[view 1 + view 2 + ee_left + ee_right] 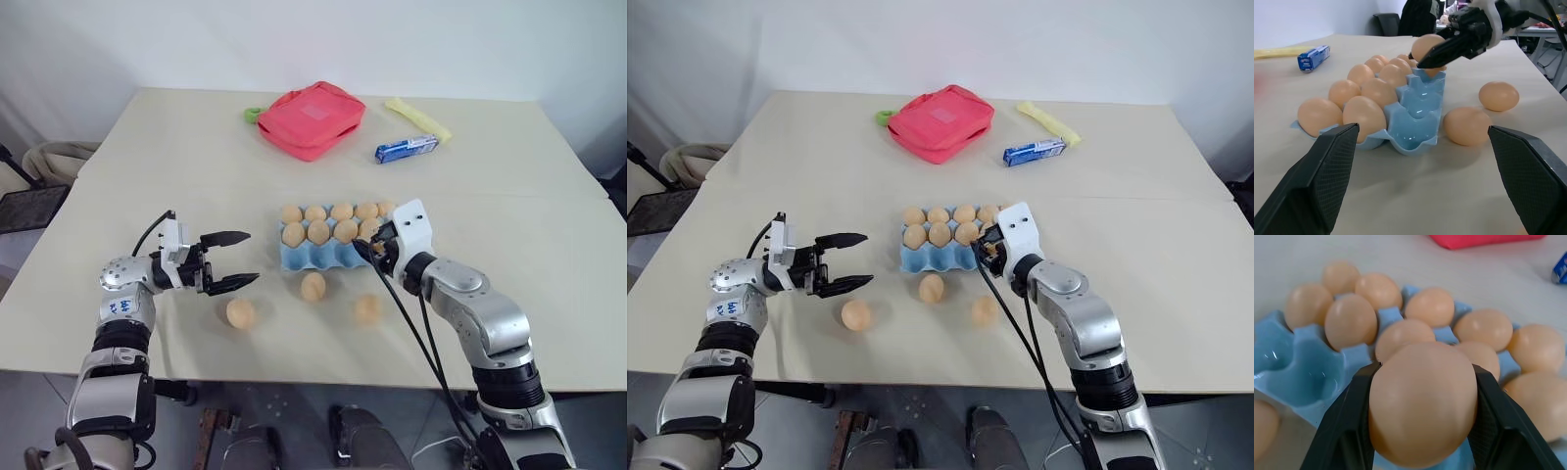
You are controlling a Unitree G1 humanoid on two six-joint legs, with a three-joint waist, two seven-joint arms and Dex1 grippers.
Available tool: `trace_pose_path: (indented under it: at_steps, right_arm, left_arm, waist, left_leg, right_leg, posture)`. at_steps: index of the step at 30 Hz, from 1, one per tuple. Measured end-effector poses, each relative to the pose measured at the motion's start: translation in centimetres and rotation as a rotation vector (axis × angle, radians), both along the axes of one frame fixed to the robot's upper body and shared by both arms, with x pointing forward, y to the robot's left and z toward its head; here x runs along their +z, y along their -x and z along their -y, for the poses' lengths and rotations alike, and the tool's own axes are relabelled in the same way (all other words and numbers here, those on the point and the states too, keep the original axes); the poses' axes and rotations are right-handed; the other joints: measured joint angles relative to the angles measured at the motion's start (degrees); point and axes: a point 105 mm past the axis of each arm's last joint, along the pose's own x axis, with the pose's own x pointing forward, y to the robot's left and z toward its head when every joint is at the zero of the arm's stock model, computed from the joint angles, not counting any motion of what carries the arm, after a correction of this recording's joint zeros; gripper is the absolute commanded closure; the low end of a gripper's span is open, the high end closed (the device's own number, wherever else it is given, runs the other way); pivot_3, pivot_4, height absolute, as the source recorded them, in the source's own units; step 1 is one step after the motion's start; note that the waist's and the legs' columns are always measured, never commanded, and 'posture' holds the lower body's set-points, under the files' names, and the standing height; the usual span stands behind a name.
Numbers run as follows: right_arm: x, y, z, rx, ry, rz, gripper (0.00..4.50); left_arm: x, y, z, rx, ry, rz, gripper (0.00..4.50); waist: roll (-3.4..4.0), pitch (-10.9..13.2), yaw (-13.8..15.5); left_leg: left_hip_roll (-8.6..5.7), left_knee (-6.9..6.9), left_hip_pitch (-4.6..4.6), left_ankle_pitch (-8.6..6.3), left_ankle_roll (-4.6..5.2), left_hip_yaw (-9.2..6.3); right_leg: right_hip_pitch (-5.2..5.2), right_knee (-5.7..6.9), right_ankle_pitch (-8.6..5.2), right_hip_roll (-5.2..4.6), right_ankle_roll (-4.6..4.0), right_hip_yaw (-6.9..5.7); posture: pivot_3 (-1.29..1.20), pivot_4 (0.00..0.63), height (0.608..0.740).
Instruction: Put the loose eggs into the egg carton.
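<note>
Beige table (147, 166): right pincer (370, 250) pinching egg (1422, 404) over carton (304, 258) edge; left pincer (230, 261) spread.

Egg carton (1415, 125) sits mid-counter (1400, 196), light blue, w/ eggs filling most cups; the row of cups on the side nearest the loose eggs is bare. Right gripper (1432, 58) hangs over carton's far end, jaws clamped on one egg (1426, 45) above an empty cup. Three loose eggs on counter beside carton: one (1466, 126) just beside it, others (1499, 96) a bit further out. Blue packet (1313, 57) lies well beyond carton. Left gripper's own fingers (1317, 181) spread wide, nothing between.
</note>
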Motion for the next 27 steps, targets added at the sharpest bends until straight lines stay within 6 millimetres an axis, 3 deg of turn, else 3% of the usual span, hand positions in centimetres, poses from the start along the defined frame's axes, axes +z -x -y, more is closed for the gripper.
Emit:
trace_pose_path:
  at_steps: [17, 22, 24, 27]
  right_arm:
    - [-0.7, -0.1, 0.5, -0.021, 0.02, -0.004, 2.44]
    - [-0.8, 0.0, 0.4, -0.011, 0.02, -0.011, 1.04]
    - [-0.9, -0.1, 0.4, -0.005, 0.02, -0.013, 0.23]
    - [-0.9, -0.2, 0.4, -0.002, 0.023, -0.013, 0.03]
  left_arm:
    - [-0.3, 3.3, -1.4, 0.066, -0.023, 0.002, 0.0]
    - [-0.3, 3.6, -1.7, 0.095, -0.02, -0.002, 0.0]
    - [-0.2, 3.6, -1.9, 0.112, -0.019, 0.001, 0.0]
    - [-0.1, 3.7, -2.0, 0.123, -0.021, 0.004, 0.0]
  waist:
    - [0.0, 0.0, -0.07]
    - [0.0, 0.0, 0.0]
    - [0.0, 0.0, -0.02]
    - [0.0, 0.0, -0.08]
  left_leg:
    - [0.03, -0.06, 0.04, -0.01, -0.02, -0.01]
    - [0.03, -0.08, 0.04, -0.02, -0.02, -0.02]
    - [0.03, -0.09, 0.04, -0.01, -0.02, -0.01]
    - [0.03, -0.12, 0.04, -0.02, -0.02, -0.01]
  right_leg:
    - [0.0, 0.01, 0.0, 0.0, 0.0, 0.02]
    - [0.0, 0.0, 0.0, 0.0, -0.01, 0.0]
    - [-0.01, -0.01, 0.0, -0.01, -0.01, 0.01]
    - [-0.01, -0.04, 0.0, -0.01, -0.01, 0.01]
  posture:
    - [0.0, 0.15, 0.74]
    - [0.0, 0.15, 0.74]
    - [0.0, 0.15, 0.74]
    - [0.0, 0.15, 0.74]
